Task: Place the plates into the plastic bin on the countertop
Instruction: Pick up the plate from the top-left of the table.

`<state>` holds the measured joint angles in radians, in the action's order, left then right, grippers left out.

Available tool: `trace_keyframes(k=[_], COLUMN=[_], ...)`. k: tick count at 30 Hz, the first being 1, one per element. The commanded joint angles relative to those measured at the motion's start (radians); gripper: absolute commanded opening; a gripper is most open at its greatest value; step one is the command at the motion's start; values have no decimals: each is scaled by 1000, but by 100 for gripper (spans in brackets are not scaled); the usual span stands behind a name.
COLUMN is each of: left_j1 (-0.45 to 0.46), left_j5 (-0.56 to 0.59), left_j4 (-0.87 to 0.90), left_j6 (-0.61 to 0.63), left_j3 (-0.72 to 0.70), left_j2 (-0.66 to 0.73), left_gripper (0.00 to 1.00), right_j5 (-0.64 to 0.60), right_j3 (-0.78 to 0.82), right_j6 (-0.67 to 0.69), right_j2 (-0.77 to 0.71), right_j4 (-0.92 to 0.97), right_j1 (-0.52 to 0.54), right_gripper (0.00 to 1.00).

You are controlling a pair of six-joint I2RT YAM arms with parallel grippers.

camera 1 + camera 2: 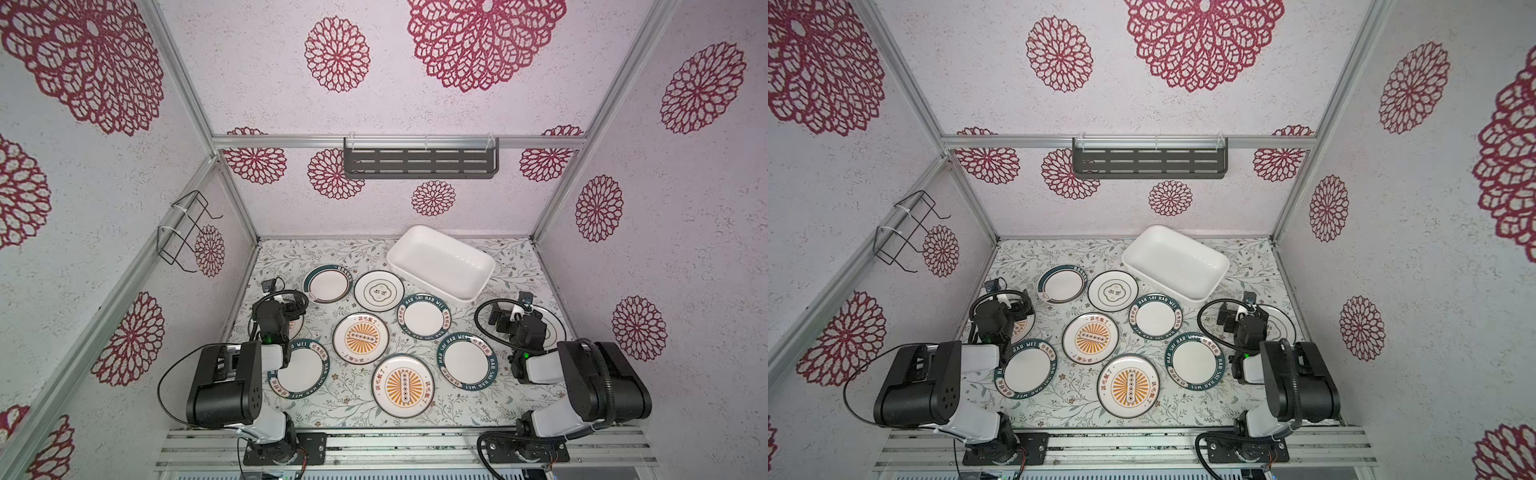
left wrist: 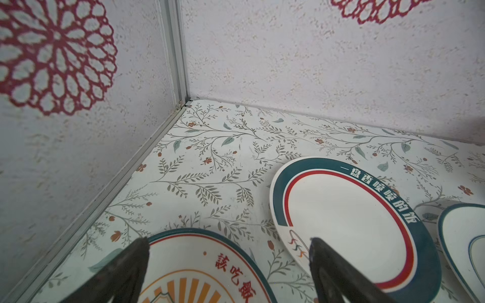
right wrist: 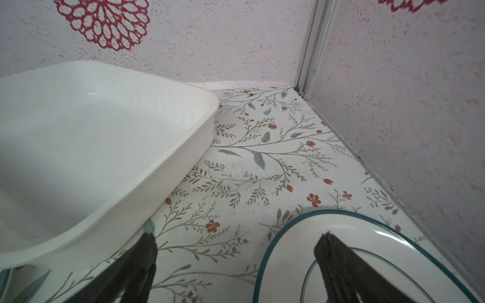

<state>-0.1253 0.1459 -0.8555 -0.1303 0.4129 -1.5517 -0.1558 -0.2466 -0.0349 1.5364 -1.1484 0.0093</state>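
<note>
White plastic bin [image 1: 440,259]: you'll find it askew by the far edge of the countertop [image 1: 320,249], right of middle, with nothing inside.
Nine plates [image 1: 360,338]: all lie flat on the countertop, none in the bin. Most fill the middle, one lies by the left edge and one by the right edge.
Your left gripper [image 2: 228,242]: the jaws stand wide apart with nothing between them, over the sunburst plate [image 2: 199,262] by the left edge. They are held above it and do not touch it.
Teal red-lined plate [image 2: 349,217]: it sits just beside that sunburst plate, toward the far edge, with a gap between them.
Your right gripper [image 3: 236,236]: this one is spread wide too and holds nothing. One finger [image 3: 338,262] sits over the thin-ringed plate [image 3: 296,236] by the right edge, and its partner is near the bin's corner.
Near edge: a second sunburst plate [image 1: 402,386] lies nearest it, about the middle.
</note>
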Motion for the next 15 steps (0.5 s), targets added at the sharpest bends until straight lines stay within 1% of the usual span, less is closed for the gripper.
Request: trace_keyframes(k=[1, 15], left_j1=[-5, -5], left_j5=[-3, -3], left_j4=[-26, -27], left_j6=[11, 11], left_j3=[14, 13], left_j2=[-7, -6], left_gripper=[97, 97], right_j5=[-7, -5], right_j3=[-13, -16], right_j6=[12, 14], right_j2=[-1, -1], right_j4=[-41, -36], right_j1=[2, 4], right_gripper=[99, 99])
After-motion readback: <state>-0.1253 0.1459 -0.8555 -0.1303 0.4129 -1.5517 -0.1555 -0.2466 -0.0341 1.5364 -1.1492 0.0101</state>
